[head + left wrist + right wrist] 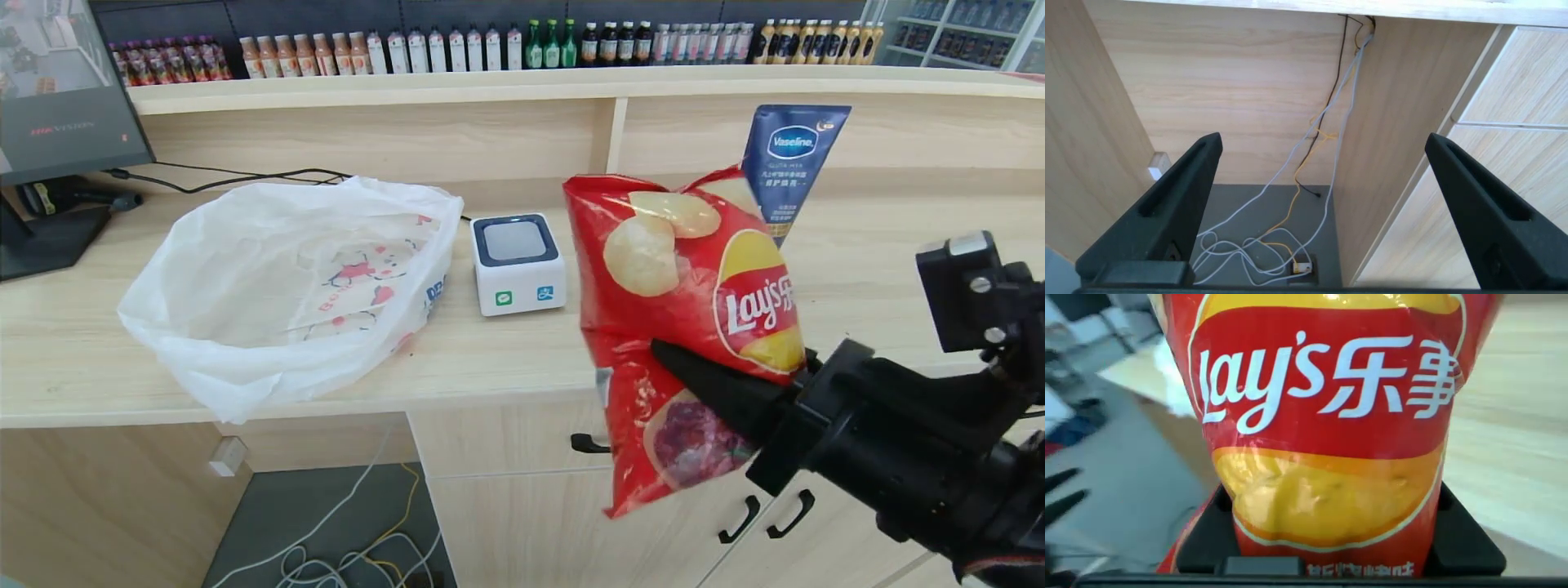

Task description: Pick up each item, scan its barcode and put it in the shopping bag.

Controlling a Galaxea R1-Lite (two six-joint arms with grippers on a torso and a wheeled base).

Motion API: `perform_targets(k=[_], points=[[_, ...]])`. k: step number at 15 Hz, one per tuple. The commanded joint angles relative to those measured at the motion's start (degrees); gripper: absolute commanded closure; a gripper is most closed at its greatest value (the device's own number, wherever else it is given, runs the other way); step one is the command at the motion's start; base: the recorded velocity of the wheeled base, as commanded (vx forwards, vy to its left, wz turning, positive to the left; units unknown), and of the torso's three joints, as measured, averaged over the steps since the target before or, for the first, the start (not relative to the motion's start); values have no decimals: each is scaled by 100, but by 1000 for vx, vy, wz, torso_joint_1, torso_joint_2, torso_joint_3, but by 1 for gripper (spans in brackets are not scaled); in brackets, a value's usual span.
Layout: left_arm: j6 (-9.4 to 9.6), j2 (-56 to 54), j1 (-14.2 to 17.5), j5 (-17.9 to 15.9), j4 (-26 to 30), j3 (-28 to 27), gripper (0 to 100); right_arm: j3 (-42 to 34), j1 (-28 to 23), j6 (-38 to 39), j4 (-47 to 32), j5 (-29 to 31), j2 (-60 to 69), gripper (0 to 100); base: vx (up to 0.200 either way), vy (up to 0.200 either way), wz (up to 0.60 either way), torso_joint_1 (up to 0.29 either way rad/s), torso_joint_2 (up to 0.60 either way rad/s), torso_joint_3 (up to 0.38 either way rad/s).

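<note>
A red bag of chips (686, 327) hangs in the air in front of the counter edge, right of the scanner, with my right gripper (718, 384) shut on its middle. Up close, the chip bag (1323, 433) sits between the right gripper's fingers (1208, 531). The white barcode scanner (518, 263) rests on the counter beside the open white shopping bag (294, 286). A blue tube (790, 167) stands behind the chips. My left gripper (1327, 212) is open and holds nothing, down below the counter facing the knee space.
A monitor (61, 90) stands at the counter's far left with cables behind the bag. Bottles line the back shelf (522, 45). Drawer handles (763, 514) are below the counter; loose cables (1282, 245) lie on the floor in the knee space.
</note>
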State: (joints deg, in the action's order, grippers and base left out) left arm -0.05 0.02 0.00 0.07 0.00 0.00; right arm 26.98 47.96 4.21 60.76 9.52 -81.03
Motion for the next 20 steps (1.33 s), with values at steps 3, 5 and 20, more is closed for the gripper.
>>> perform_targets(k=[3,5,20], points=[[5,-2,0,1,9,0,0,36,3,-1141,-64,1061,351,100,0,0,0,0,0,0],[14,-2,-9,1,0,0,0,-8,-111,-1150,59,1245,457,100,0,0,0,0,0,0],[-21,-2,0,1,0,0,0,-914,-1922,-1414,1087,155,413,100,0,27,0,1,1,0]])
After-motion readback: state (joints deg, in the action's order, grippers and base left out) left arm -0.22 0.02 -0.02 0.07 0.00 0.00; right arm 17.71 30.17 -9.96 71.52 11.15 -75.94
